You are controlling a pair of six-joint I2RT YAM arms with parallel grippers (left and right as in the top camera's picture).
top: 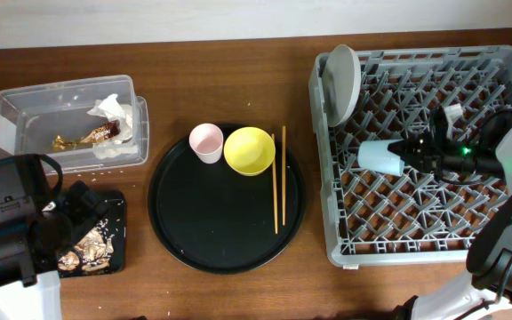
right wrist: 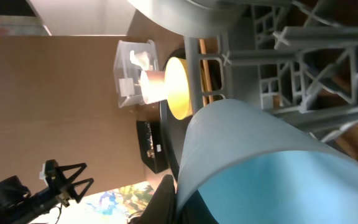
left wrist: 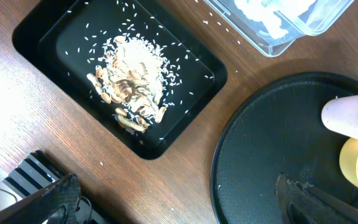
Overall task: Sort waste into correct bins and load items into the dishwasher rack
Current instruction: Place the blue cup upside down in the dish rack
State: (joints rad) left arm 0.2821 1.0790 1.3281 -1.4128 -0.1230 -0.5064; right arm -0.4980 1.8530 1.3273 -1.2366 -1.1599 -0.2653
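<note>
The right gripper (top: 409,153) was clamped on the blue cup (top: 379,156) over the rack's (top: 416,252) middle; the plate (top: 342,82) stood at the rack's eleven o'clock; the left gripper (left wrist: 176,193) gaped empty beside the black tray (left wrist: 48,31); scraps (left wrist: 129,87) lay there, napkin (top: 114,111) and wrapper (top: 92,137) in the clear box (top: 25,93), so the waste seemed sorted; pink cup (top: 206,142), bowl (top: 249,150) and chopsticks (top: 278,178) sat unloaded on the round tray (top: 212,222).
</note>
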